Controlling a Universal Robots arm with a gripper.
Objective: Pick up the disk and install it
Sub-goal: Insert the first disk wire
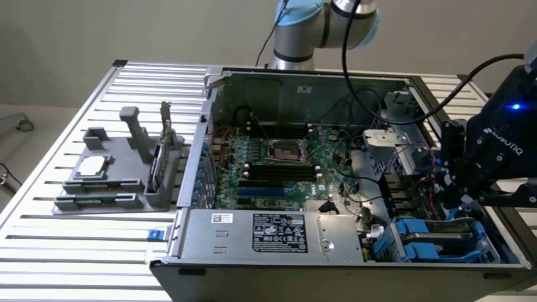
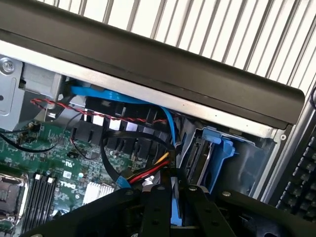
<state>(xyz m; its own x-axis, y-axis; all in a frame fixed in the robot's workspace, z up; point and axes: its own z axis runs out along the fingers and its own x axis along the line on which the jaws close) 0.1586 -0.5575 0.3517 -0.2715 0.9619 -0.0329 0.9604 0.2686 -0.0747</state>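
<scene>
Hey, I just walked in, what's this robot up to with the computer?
A robot arm is working inside an open computer case lying on a slatted table. Its end effector is closed on a thin blue-edged piece, apparently the disk in its carrier, and hangs just above the blue caddies in the case's corner. The disk does not look seated yet.

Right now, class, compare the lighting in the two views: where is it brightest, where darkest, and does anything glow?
Exterior view: the table is brightly, evenly lit, the case interior is dimmer, and a blue lamp glows at that view's right edge. Wrist view: the table glares near white, while the cables under the case's dark rim sit in shadow.
</scene>
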